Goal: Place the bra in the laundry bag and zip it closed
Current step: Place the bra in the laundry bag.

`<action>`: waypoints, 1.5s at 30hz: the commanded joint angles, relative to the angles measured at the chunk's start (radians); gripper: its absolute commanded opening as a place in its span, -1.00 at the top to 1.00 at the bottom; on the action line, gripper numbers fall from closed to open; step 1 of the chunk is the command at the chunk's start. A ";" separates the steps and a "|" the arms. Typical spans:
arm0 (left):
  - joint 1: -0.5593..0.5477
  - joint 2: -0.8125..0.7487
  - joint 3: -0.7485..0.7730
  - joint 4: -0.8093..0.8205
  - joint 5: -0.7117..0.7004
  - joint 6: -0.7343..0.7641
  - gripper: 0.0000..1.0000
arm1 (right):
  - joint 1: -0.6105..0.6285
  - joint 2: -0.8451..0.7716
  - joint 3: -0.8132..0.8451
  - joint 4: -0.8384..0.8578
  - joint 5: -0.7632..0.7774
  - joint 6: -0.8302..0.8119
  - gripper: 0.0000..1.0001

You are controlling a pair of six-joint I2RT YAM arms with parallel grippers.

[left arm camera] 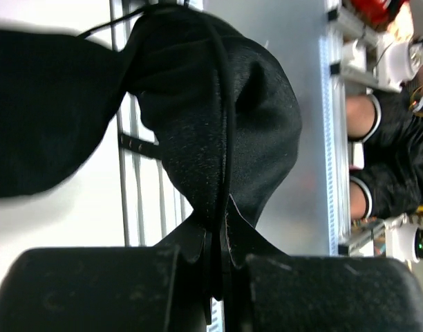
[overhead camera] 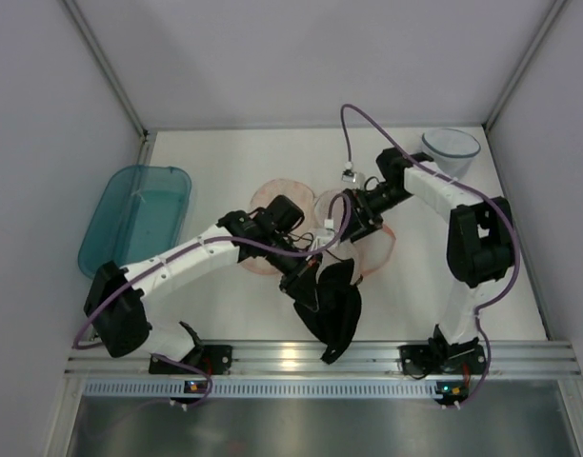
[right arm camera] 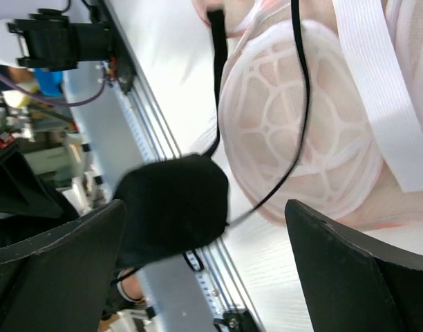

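- Open white table [overhead camera: 225, 157] is seen in the upper centre of the top view, between the back wall and the arms. More bare surface lies at the lower right, beside the right arm's base.
- The lower edge of the table is bounded by an aluminium rail [overhead camera: 272, 356]. Grey walls [overhead camera: 44, 143] close off the left, back and right sides.
- The bra [overhead camera: 337, 307] is found low in the centre of the top view, hanging from the left gripper [overhead camera: 306, 281]. Its lowest cup reaches the rail.
- In the left wrist view the left gripper [left arm camera: 215, 280] is seen pressed together on a fold of the bra [left arm camera: 218, 124], pinching the black fabric.
- The laundry bag [overhead camera: 265, 197] lies spread open mid-table, largely covered by both arms, with a white lattice shell [right arm camera: 294, 131] exposed inside.
- The right gripper [overhead camera: 361, 224] is held over the bag with its fingers [right arm camera: 52, 270] spread wide and nothing between them.
- A bra strap [right arm camera: 299, 97] is drawn across the lattice, and a cup [right arm camera: 173, 207] hangs lower left in the right wrist view.
- A teal bin [overhead camera: 134, 214] sits at the left edge and a translucent tub [overhead camera: 451, 148] in the upper right corner, both well apart from the bag.
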 commanded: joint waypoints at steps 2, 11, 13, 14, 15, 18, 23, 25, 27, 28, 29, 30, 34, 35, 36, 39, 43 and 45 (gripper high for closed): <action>-0.016 -0.044 -0.088 -0.067 -0.059 0.121 1.00 | 0.091 -0.025 0.029 0.051 0.104 0.011 -0.99; -0.029 -0.093 -0.188 -0.069 -0.089 0.165 1.00 | 0.259 -0.096 -0.040 0.146 0.254 0.053 -0.51; -0.032 -0.103 -0.198 -0.069 -0.104 0.181 1.00 | 0.292 -0.103 -0.046 0.150 0.247 0.064 -0.45; -0.032 -0.103 -0.201 -0.069 -0.112 0.188 1.00 | 0.302 -0.113 -0.062 0.164 0.253 0.074 -0.45; -0.033 -0.102 -0.206 -0.069 -0.122 0.191 1.00 | 0.327 -0.116 -0.068 0.180 0.275 0.087 -0.48; -0.038 -0.097 -0.203 -0.069 -0.138 0.198 1.00 | 0.367 -0.119 -0.080 0.275 0.327 0.116 -0.55; -0.044 -0.062 -0.153 -0.081 -0.164 0.178 1.00 | 0.382 -0.047 -0.034 0.373 0.304 0.160 -0.53; -0.044 -0.056 -0.114 -0.092 -0.159 0.178 1.00 | 0.381 -0.027 -0.017 0.391 0.287 0.176 -0.51; -0.047 -0.056 -0.090 -0.104 -0.162 0.179 1.00 | 0.381 0.004 0.006 0.402 0.284 0.177 -0.48; -0.052 -0.057 -0.085 -0.110 -0.168 0.182 1.00 | 0.382 0.016 0.015 0.402 0.286 0.173 -0.47; -0.058 -0.060 -0.085 -0.121 -0.174 0.184 1.00 | 0.382 0.025 0.033 0.399 0.292 0.166 -0.47; -0.079 -0.064 -0.083 -0.129 -0.193 0.196 1.00 | 0.382 0.048 0.043 0.388 0.302 0.159 -0.45; -0.148 -0.047 -0.079 -0.164 -0.276 0.233 1.00 | 0.390 0.081 0.066 0.364 0.325 0.121 -0.42; -0.151 -0.035 -0.074 -0.182 -0.273 0.248 1.00 | 0.393 0.081 0.063 0.364 0.329 0.116 -0.43; -0.155 -0.016 -0.068 -0.207 -0.251 0.273 1.00 | 0.401 0.084 0.057 0.364 0.338 0.111 -0.43; -0.159 -0.016 -0.073 -0.209 -0.231 0.303 1.00 | 0.425 0.078 0.018 0.388 0.373 0.107 -0.46; -0.168 0.001 -0.050 -0.209 -0.273 0.311 1.00 | 0.459 0.067 -0.011 0.413 0.404 0.096 -0.49; -0.174 0.022 -0.036 -0.209 -0.283 0.305 1.00 | 0.480 0.061 -0.013 0.419 0.419 0.088 -0.49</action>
